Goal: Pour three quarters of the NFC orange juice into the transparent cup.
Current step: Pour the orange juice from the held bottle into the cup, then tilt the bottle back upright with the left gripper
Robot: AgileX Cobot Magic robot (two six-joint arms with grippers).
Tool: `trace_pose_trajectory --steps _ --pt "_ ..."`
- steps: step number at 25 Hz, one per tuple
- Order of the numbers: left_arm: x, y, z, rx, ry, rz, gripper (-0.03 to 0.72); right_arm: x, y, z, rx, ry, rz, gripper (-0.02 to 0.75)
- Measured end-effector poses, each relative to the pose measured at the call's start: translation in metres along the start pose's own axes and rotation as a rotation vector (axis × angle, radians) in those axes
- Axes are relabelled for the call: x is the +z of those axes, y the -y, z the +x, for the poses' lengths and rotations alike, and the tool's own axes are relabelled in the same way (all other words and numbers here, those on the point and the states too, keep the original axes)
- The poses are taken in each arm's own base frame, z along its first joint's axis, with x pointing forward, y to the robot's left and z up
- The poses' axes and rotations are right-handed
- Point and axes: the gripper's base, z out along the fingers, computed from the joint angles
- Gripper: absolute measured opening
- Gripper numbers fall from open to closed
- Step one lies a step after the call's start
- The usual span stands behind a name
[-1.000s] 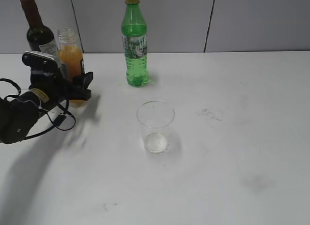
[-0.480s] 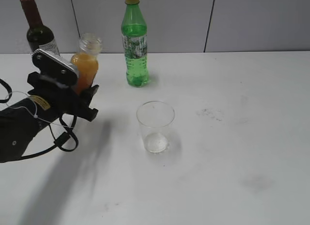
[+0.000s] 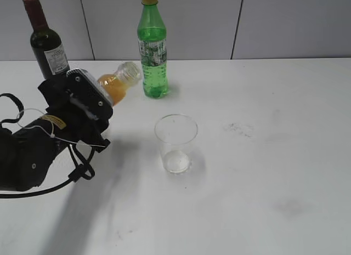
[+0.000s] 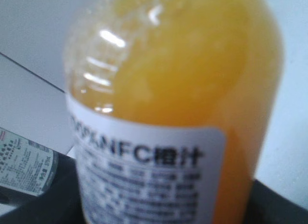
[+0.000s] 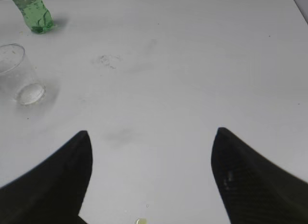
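1. Left gripper [image 3: 101, 101]: you have it clamped on the NFC orange juice [image 3: 116, 84], lifted clear of the table [image 3: 263, 156] at the left side of the exterior view.
2. NFC orange juice, held item: tilted, open neck pointing up and to the right toward the green bottle [image 3: 152, 49]. The juice sits in the lower body near the jaws; the neck looks clear. In your left wrist view the bottle [image 4: 168, 103] fills the frame, orange above a white label with black print.
3. Transparent cup [image 3: 176, 143]: upright on the table, to the right of and nearer the camera than the held bottle, well apart from its neck. No juice shows in it. Your right wrist view has it [image 5: 19, 74] at the left edge.
4. Right gripper [image 5: 151, 180]: spread wide with nothing between the fingers [image 5: 57, 180], hovering above bare table, well apart from the cup.
5. Green bottle, yellow cap: upright at the rear, just right of the tilted bottle's neck; its base [image 5: 36, 14] shows in your right wrist view.
6. Wine bottle [image 3: 45, 38]: dark, red top, upright at the rear left behind the left arm.
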Motion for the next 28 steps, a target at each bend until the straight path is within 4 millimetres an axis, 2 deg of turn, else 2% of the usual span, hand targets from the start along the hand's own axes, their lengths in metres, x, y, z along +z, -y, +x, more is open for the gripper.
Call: trace_pose_trajectory --steps 9,28 --pt "-0.007 0.011 -0.011 0.161 -0.004 -0.019 0.47 0.0 0.0 0.0 0.0 0.0 0.0 0.591" --pt "-0.01 0.01 -0.017 0.429 0.012 -0.083 0.47 0.0 0.0 0.0 0.0 0.0 0.0 0.591"
